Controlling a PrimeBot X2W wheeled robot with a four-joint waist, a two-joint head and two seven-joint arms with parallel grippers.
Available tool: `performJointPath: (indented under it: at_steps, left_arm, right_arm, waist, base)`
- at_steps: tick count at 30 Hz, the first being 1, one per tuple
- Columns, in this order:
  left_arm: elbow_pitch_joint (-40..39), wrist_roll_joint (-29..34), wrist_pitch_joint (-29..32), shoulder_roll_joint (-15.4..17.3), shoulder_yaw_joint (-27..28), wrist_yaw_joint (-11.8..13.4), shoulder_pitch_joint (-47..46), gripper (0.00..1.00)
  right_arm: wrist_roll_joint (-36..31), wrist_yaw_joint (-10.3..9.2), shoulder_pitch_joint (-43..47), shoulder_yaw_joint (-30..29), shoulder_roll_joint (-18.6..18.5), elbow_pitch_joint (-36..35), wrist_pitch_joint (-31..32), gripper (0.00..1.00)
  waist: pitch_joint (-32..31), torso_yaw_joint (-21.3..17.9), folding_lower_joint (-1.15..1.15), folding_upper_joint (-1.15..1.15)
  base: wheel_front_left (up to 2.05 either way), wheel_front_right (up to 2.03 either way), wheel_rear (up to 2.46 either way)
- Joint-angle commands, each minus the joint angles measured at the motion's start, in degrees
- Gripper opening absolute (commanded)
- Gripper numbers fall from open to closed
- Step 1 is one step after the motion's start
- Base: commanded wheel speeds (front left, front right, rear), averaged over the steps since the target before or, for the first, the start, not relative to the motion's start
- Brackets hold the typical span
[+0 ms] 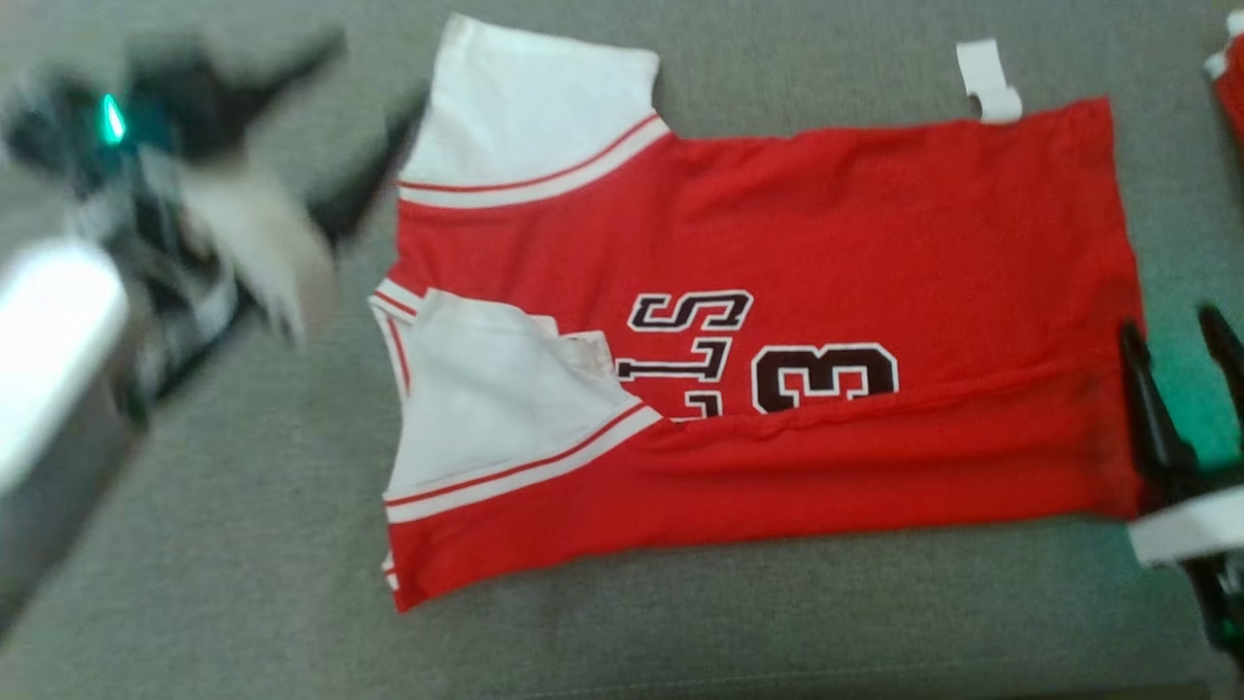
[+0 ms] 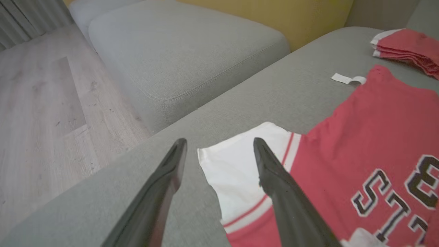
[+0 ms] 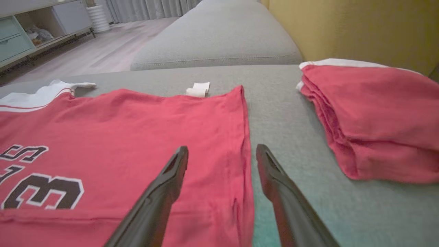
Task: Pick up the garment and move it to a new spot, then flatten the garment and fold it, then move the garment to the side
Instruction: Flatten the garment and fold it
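Note:
The garment (image 1: 826, 224) is a red jersey with white sleeves and black lettering, spread flat on the grey sofa cushion (image 1: 243, 544). Its near long edge is folded up over the lower part of the number. My left gripper (image 1: 374, 78), blurred, hovers open just left of the upper white sleeve. In the left wrist view my left gripper (image 2: 219, 140) has its fingers spread above that sleeve's corner, holding nothing. My right gripper (image 1: 1169, 326) stands open at the jersey's right hem. In the right wrist view my right gripper (image 3: 222, 147) straddles the hem edge of the garment (image 3: 137, 130), with the cloth lying loose.
A stack of folded red garments (image 3: 377, 113) lies to the right of the jersey. A small white tag (image 1: 986, 78) rests at the jersey's far edge. Another grey cushion (image 2: 185, 44) and wooden floor (image 2: 41, 103) lie beyond the sofa's left edge.

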Motion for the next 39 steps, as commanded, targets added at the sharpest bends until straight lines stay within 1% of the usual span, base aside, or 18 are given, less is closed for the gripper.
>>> performJointPath:
  at_steps: [1, 3, 5, 9, 16, 24, 25, 26, 27, 30, 31, 33, 34, 35, 36, 37, 38, 39]
  left_arm:
    - [1.8, -1.9, 3.8, 0.6, 2.4, -1.5, -5.3, 1.00]
    - [6.4, -4.4, 8.8, -1.3, 2.2, -2.8, -11.6, 1.00]
    - [11.1, -5.8, 13.6, -2.4, 1.3, -3.7, -16.7, 1.00]
    - [19.6, -7.0, 19.5, -4.1, 0.0, -4.3, -24.1, 1.00]
    - [29.6, -6.1, 23.5, -3.8, -2.9, -4.7, -29.7, 1.00]
    - [33.7, -7.1, 27.4, -2.4, -5.3, -4.9, -30.5, 1.00]
    - [33.8, -7.5, 27.7, -2.4, -5.3, -4.9, -30.5, 0.85]
    - [33.9, -7.8, 28.1, -2.4, -5.4, -4.9, -30.5, 0.73]
    - [33.9, -8.2, 28.3, -2.4, -5.3, -4.9, -30.5, 0.68]
    - [33.8, -9.5, 29.1, -2.7, -5.0, -4.9, -30.3, 0.75]
    - [33.7, -10.2, 29.4, -2.9, -4.8, -4.9, -30.2, 0.75]
    - [33.5, -11.4, 29.9, -3.3, -4.3, -4.9, -30.0, 0.71]
    - [33.5, -11.4, 29.9, -3.3, -4.3, -4.9, -30.0, 0.71]
    - [33.3, -12.0, 30.2, -3.5, -4.1, -4.8, -29.8, 0.65]
    - [33.1, -12.4, 30.4, -3.6, -3.9, -4.8, -29.8, 0.46]
    - [32.8, -12.8, 30.4, -3.7, -3.8, -4.8, -29.7, 0.31]
    - [32.3, -13.1, 30.2, -3.7, -3.6, -4.8, -29.7, 0.02]
    - [31.9, -13.3, 29.8, -3.7, -3.5, -4.8, -29.7, 0.00]
  right_arm:
    - [-0.7, -0.04, -1.7, 1.0, -0.8, -2.6, 0.6, 1.00]
    - [-1.1, -0.04, -3.7, 1.9, -0.7, -3.9, 1.5, 1.00]
    - [-1.4, -0.04, -5.4, 2.7, -0.4, -4.9, 2.2, 1.00]
    - [-1.7, -0.04, -8.2, 3.8, 0.3, -6.0, 2.7, 1.00]
    - [-1.5, -0.04, -10.1, 4.5, 1.5, -4.9, 1.6, 1.00]
    - [-1.4, -0.04, -10.6, 4.8, 1.9, -3.5, 0.5, 1.00]
    - [-1.3, -0.04, -10.6, 4.7, 1.9, -3.4, 0.4, 1.00]
    - [-1.3, -0.04, -10.7, 4.5, 1.9, -3.3, 0.4, 1.00]
    - [-1.3, -0.04, -10.7, 4.3, 1.8, -3.2, 0.4, 1.00]
    - [-1.4, -0.04, -11.0, 3.8, 1.6, -3.0, 0.7, 1.00]
    - [-1.4, -0.04, -11.1, 3.6, 1.5, -3.0, 0.7, 1.00]
    - [-1.5, -0.04, -11.3, 3.3, 1.5, -3.0, 0.9, 1.00]
    - [-1.5, -0.04, -11.3, 3.3, 1.5, -3.0, 0.9, 1.00]
    - [-1.6, -0.04, -11.4, 3.2, 1.5, -3.1, 1.0, 1.00]
    - [-1.6, -0.04, -11.5, 3.1, 1.6, -3.1, 1.0, 1.00]
    - [-1.7, -0.04, -11.7, 3.2, 1.7, -3.2, 1.0, 1.00]
    - [-1.7, -0.04, -11.9, 3.3, 1.8, -3.3, 1.1, 1.00]
    - [-1.7, -0.04, -12.3, 3.4, 1.9, -3.4, 1.1, 1.00]
  waist:
    - [3.6, -2.7, -0.01, 0.00]
    - [5.3, -4.4, -0.01, 0.00]
    - [6.9, -6.0, -0.01, 0.00]
    - [9.7, -8.4, -0.01, 0.00]
    - [11.8, -10.7, -0.01, 0.00]
    - [12.5, -11.2, -0.01, 0.00]
    - [12.5, -11.1, -0.01, 0.00]
    - [12.5, -11.0, -0.01, 0.00]
    - [12.5, -10.9, -0.01, 0.00]
    - [12.4, -10.4, -0.01, 0.00]
    - [12.4, -10.3, -0.01, 0.00]
    - [12.5, -10.1, -0.01, 0.00]
    - [12.5, -10.1, -0.01, 0.00]
    - [12.5, -10.0, -0.01, 0.00]
    - [12.6, -10.0, -0.01, 0.00]
    - [12.7, -9.9, -0.01, 0.00]
    - [12.8, -9.9, -0.01, 0.00]
    - [12.9, -9.9, -0.01, 0.00]
  base:
    - [0.00, 0.00, 0.00]
    - [0.00, 0.00, 0.00]
    - [0.00, 0.00, 0.00]
    - [0.00, 0.00, 0.00]
    - [0.00, 0.00, 0.00]
    - [0.00, 0.00, 0.00]
    - [0.00, 0.00, 0.00]
    - [0.00, 0.00, 0.00]
    - [0.00, 0.00, 0.00]
    - [0.00, 0.00, 0.00]
    - [0.00, 0.00, 0.00]
    - [0.00, 0.00, 0.00]
    - [0.00, 0.00, 0.00]
    - [0.00, 0.00, 0.00]
    - [0.00, 0.00, 0.00]
    - [0.00, 0.00, 0.00]
    - [0.00, 0.00, 0.00]
    - [0.00, 0.00, 0.00]
